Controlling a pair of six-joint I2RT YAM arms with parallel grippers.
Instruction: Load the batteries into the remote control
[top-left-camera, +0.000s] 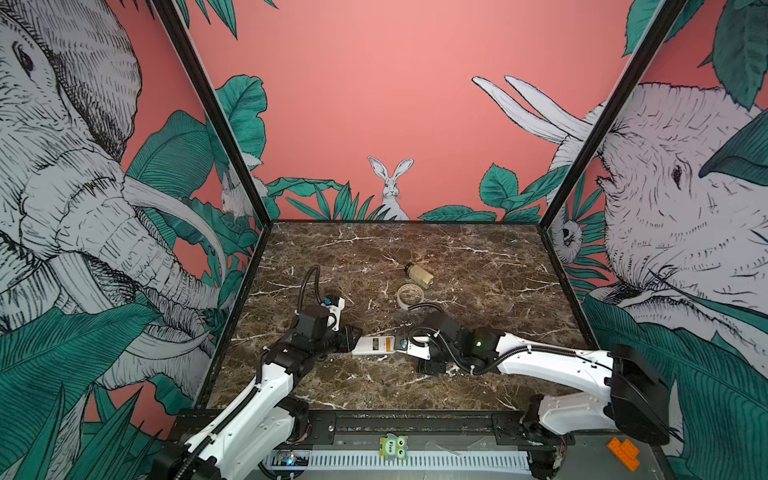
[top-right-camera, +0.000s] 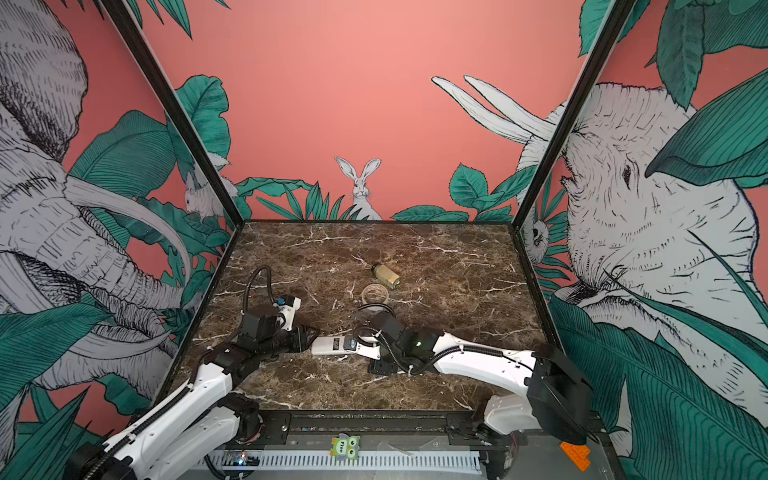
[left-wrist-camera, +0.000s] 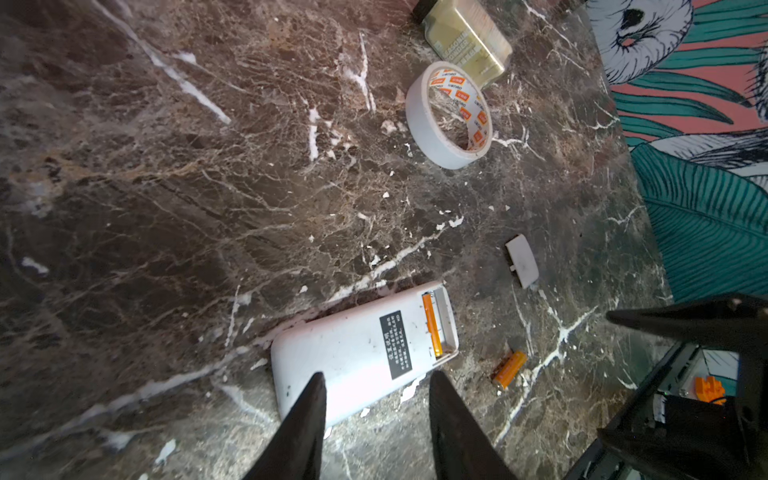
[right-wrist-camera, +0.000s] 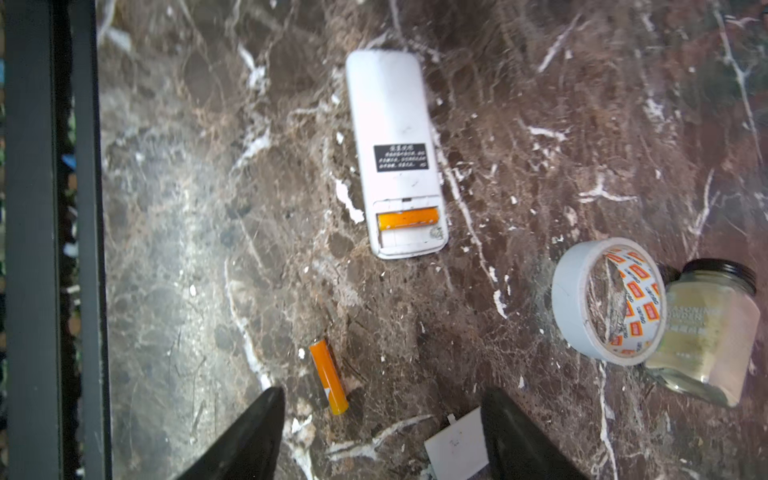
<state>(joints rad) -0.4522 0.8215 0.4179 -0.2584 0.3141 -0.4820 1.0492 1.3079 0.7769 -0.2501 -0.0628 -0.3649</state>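
Batteries (right-wrist-camera: 408, 219), two: one in the lone remote (right-wrist-camera: 390, 124), one loose (right-wrist-camera: 328, 376); left tool (left-wrist-camera: 375, 374), right tool (right-wrist-camera: 382, 391) both released.

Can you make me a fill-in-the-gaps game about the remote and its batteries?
1. The remote control has ___ battery in its open slot.
2. The other battery lies loose on the marble ___.
3. Both batteries are ___ in colour.
Missing words: one; table; orange.
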